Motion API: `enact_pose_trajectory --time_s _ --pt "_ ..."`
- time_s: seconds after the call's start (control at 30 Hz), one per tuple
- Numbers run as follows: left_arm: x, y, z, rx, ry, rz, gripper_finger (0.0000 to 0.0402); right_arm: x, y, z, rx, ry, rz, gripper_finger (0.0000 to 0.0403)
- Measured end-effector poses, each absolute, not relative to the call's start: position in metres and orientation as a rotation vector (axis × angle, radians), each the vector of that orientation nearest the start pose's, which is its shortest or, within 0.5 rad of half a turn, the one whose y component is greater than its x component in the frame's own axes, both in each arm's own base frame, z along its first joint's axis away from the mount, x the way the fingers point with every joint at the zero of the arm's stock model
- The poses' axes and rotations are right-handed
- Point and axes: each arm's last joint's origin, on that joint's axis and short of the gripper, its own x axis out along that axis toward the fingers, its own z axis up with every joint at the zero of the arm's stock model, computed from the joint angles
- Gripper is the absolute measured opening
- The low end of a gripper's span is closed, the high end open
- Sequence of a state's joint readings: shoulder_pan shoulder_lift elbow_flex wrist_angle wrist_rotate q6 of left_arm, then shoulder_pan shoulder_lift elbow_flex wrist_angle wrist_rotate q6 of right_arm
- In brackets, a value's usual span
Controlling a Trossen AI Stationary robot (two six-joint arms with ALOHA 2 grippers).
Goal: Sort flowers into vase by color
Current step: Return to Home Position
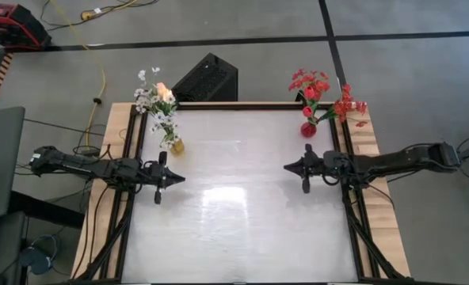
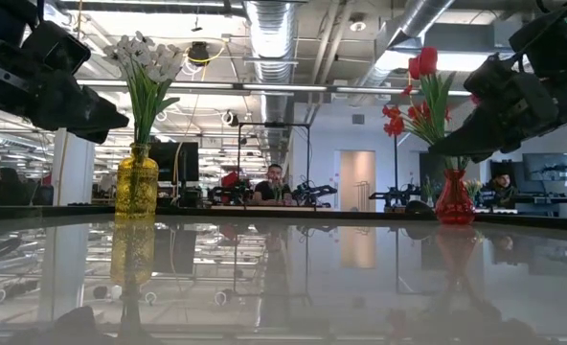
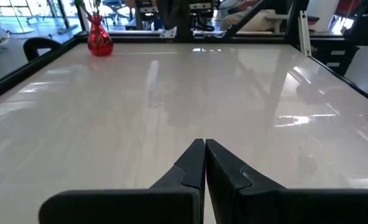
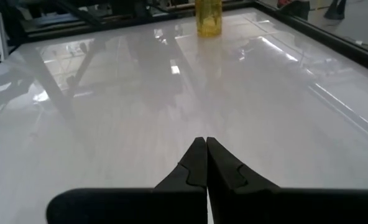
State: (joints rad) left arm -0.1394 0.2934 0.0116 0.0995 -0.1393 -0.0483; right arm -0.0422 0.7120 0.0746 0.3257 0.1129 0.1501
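High view. Left gripper (image 1: 181, 179): hangs clenched and empty over the left part of the glossy white table top (image 1: 242, 222), pointing toward the middle. Right gripper (image 1: 287, 167): faces it from the right side, likewise pinched together, grasping nothing. Small white blossom sprays with a cream tulip bud (image 1: 159, 103): stand in the yellow glass vase (image 1: 177, 146) near the table's upper-left corner, close beside the left gripper yet apart from it. Red blossom clusters and red tulip buds (image 1: 322, 91): stand in the round red glass vase (image 1: 308, 129) near the upper-right corner, close to the right gripper, not touching.

Low view. Shows both vases upright, the yellow glass vase (image 2: 136, 182) on the left, the red glass vase (image 2: 454, 199) on the right, with dark arms overhead and seated people (image 2: 276, 182) in the room behind.

Left wrist view. Looks past fingers (image 3: 193, 165) pressed together, across bare table to the red glass vase (image 3: 100, 38), well apart.

Right wrist view. Same pressed fingers (image 4: 195, 163); faces the yellow glass vase (image 4: 209, 18), well apart.
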Motion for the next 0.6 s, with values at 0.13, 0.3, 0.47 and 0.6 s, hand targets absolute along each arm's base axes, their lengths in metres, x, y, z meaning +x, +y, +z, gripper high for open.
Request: enact_pose_trajectory --time_s 0.13,0.3,0.47,0.6 --pt "0.114 -0.012 0.152 -0.020 0.181 0.004 0.0000 0.140 -0.009 0.148 0.138 0.324 -0.173 0.0022" --pt "0.113 -0.013 0.151 -0.022 0.186 -0.020 0.0000 0.131 -0.009 0.147 0.139 0.366 -0.175 0.0022" --pt "0.113 -0.013 0.151 -0.015 0.185 -0.023 0.0000 0.125 -0.008 0.149 0.140 0.356 -0.172 0.0022" --pt "0.113 -0.013 0.151 -0.013 0.186 -0.024 0.0000 0.119 -0.008 0.149 0.138 0.368 -0.173 0.0022"
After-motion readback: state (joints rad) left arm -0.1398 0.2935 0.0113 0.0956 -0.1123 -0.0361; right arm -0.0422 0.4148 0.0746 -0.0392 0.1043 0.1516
